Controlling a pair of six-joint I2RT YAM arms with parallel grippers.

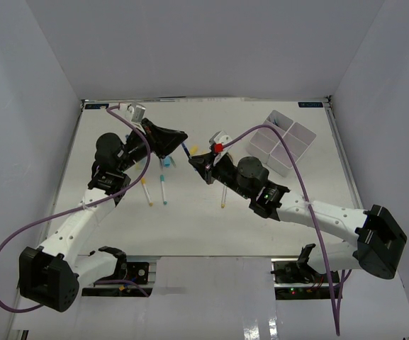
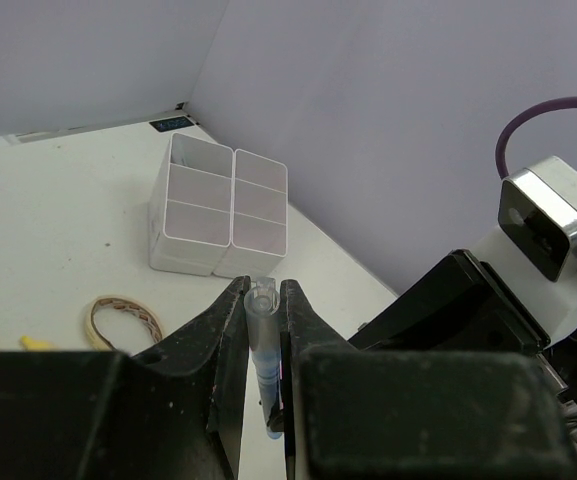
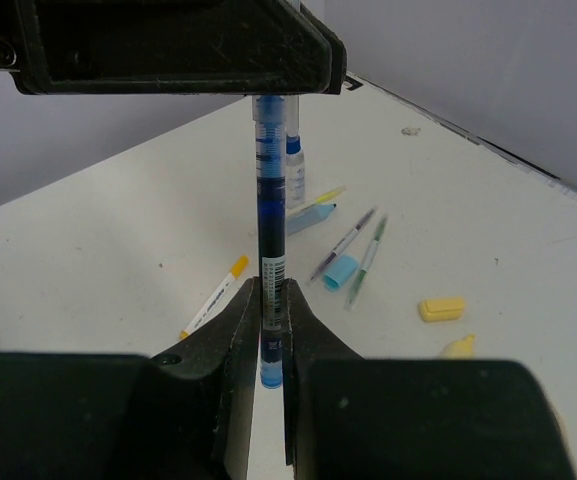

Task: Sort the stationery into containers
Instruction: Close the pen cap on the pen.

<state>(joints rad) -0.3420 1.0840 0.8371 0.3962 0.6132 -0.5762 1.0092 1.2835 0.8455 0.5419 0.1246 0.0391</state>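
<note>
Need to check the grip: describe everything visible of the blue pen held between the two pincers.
The blue pen is slim, with a clear plastic barrel showing dark blue ink, a small printed label and a blue end. It is straight and gripped at both ends: the right pincer clamps the blue end, the left pincer the clear end. Nothing else touches it.

Pen (image 3: 270, 200) mid-air centre; loose pens (image 1: 163, 190) left; tray (image 1: 283, 141) back right.
</note>
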